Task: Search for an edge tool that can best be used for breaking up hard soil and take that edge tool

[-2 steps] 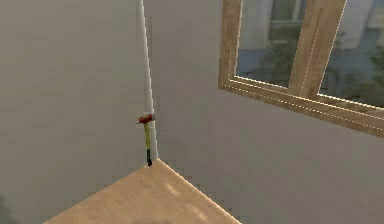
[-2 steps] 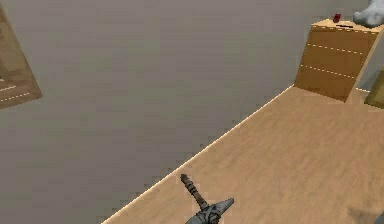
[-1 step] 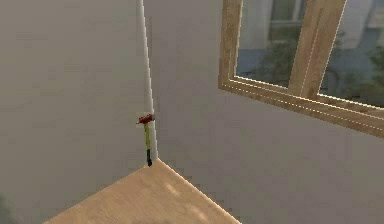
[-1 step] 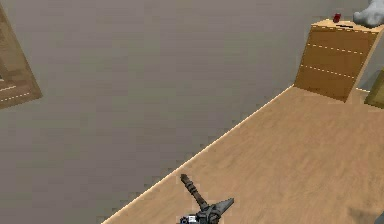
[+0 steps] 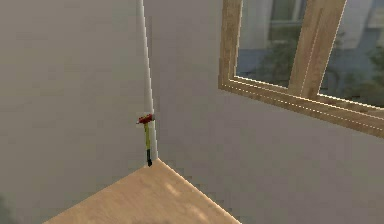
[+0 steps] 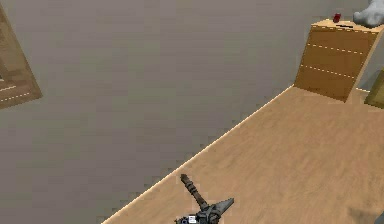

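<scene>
One end effector (image 6: 205, 198), at 6 o'clock in the arm side view, holds a tool with a grey pointed head above bare wooden floor (image 6: 300, 160) that runs clear to the wall edge and a dresser (image 6: 335, 60) at 2 o'clock. Ahead, a red-headed tool (image 5: 147, 135) stands upright in the wall corner, with a window (image 5: 300, 60) at 2 o'clock.

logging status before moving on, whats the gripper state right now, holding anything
dark two-finger gripper: holds a tool with a dark handle and a grey pointed head; open or shut cannot be told
</scene>
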Robot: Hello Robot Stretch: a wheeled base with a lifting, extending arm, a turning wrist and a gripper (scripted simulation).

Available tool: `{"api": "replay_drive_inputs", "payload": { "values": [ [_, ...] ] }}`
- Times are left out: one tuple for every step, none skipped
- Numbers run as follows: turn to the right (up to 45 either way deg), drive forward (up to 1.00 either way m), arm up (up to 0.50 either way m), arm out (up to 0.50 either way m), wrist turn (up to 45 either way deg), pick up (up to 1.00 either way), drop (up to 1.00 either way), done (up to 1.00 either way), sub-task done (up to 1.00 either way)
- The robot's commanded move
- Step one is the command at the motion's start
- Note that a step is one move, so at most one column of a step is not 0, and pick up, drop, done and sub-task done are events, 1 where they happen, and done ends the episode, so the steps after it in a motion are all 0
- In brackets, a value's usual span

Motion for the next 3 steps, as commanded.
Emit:
{"api": "replay_drive_inputs", "payload": {
  "values": [
    [0.0, 0.0, 0.0, 0.0, 45.0, 0.0, 0.0, 0.0, 0.0],
    [0.0, 0.0, 0.0, 0.0, 45.0, 0.0, 0.0, 0.0, 0.0],
    [0.0, 0.0, 0.0, 0.0, 30.0, 0.0, 0.0, 0.0, 0.0]
  ]
}}
